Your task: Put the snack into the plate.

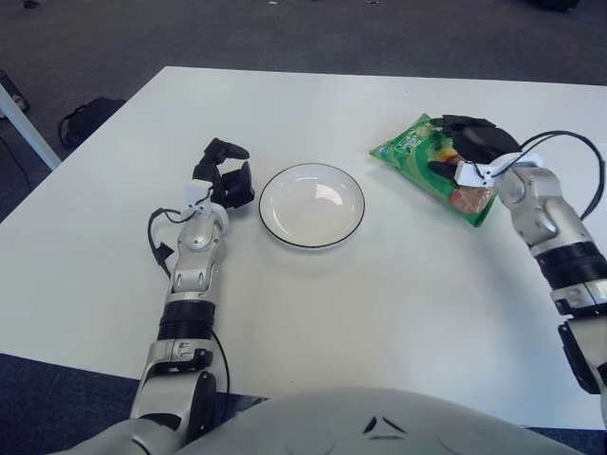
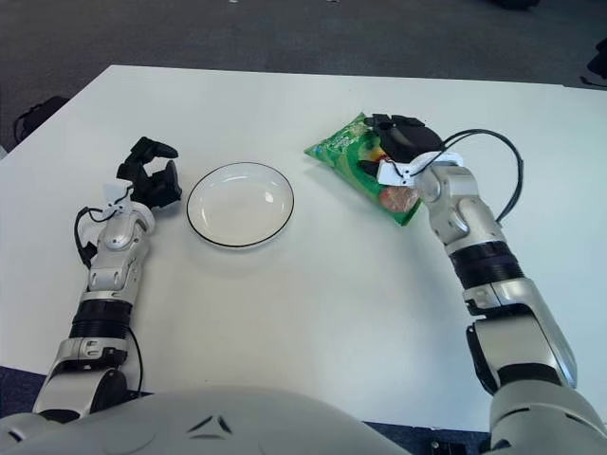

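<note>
If the right hand (image 1: 474,144), fingers spread open over the green snack bag (image 1: 429,163) without a confirmed grip, is closed carelessly, the slick bag may be pushed across the desk (image 1: 379,313) away from the plate (image 1: 312,206).

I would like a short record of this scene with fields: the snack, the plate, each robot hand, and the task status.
snack: green snack bag lying flat on the white table, to the right of the plate
plate: white plate with dark rim, holding nothing, near the table's middle
right robot hand: right robot hand over the bag's right part, fingers open and level above it; a closed grasp is not visible
left robot hand: left robot hand idle, just left of the plate, fingers curled, holding nothing
task status: snack not yet in the plate
</note>
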{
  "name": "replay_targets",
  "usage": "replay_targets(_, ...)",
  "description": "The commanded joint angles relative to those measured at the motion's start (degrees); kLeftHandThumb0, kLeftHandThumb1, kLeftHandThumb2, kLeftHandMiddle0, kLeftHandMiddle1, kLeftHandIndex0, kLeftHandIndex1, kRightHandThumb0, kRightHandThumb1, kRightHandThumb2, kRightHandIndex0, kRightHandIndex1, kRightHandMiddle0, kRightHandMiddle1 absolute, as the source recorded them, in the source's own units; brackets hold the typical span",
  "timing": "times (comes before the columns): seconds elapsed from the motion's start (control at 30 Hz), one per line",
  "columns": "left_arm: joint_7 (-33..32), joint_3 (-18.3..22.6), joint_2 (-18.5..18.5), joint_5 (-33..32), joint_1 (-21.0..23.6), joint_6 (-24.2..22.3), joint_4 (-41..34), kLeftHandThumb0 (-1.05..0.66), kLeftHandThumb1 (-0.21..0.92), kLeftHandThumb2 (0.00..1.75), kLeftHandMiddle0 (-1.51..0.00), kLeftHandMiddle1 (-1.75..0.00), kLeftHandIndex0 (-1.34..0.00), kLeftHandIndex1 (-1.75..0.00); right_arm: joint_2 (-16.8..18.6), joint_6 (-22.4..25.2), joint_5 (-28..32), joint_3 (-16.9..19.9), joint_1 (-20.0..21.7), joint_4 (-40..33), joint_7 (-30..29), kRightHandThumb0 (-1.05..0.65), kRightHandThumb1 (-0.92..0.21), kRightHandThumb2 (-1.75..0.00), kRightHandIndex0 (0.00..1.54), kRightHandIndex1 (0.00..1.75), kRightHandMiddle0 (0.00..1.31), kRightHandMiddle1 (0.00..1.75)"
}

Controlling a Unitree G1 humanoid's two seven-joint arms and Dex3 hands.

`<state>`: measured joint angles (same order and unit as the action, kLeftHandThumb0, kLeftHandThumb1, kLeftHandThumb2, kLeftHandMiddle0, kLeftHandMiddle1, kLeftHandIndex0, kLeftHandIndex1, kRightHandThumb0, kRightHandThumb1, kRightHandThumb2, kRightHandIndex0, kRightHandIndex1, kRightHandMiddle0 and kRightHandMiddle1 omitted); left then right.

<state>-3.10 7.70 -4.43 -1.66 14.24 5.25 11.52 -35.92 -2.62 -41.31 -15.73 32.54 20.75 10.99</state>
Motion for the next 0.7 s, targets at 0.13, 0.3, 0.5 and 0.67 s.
replay_targets(0.13,-0.98,-0.13,0.71,0.41,-2.11,-0.67,-0.31,-0.42,0.52,1.06,-1.21,-1.75,-0.45,-1.75,3.37,1.22,-0.32,-3.11,1.27,6.51,0.53,-1.03,-0.92,-0.9,0.0,0.0,0.0,0.47)
replay_targets(0.3,-1.42,-0.12,0.67,0.57,-2.59,-0.56,-0.88,-0.42,0.52,1.06,-1.21,-1.75,-0.45,-1.75,4.39,-0.29,-0.25,-4.89,3.7,13.59,0.0,-1.05,-0.92,-0.9,0.0,0.0,0.0,0.46)
replay_targets(0.5,-1.61,-0.03,0.61,0.51,-2.95,-0.65,-1.33,-0.42,0.53,1.05,-1.21,-1.75,-0.45,-1.75,5.09,-1.09,0.01,-6.6,6.07,19.07,0.58,-1.05,-0.92,-0.91,0.0,0.0,0.0,0.42)
replay_targets(0.67,-1.6,0.1,0.64,0.32,-3.0,-0.51,-1.31,-0.42,0.53,1.05,-1.21,-1.75,-0.45,-1.75,5.89,-1.49,0.28,-7.85,7.41,22.99,1.24,-1.05,-0.92,-0.94,0.0,0.0,0.0,0.35)
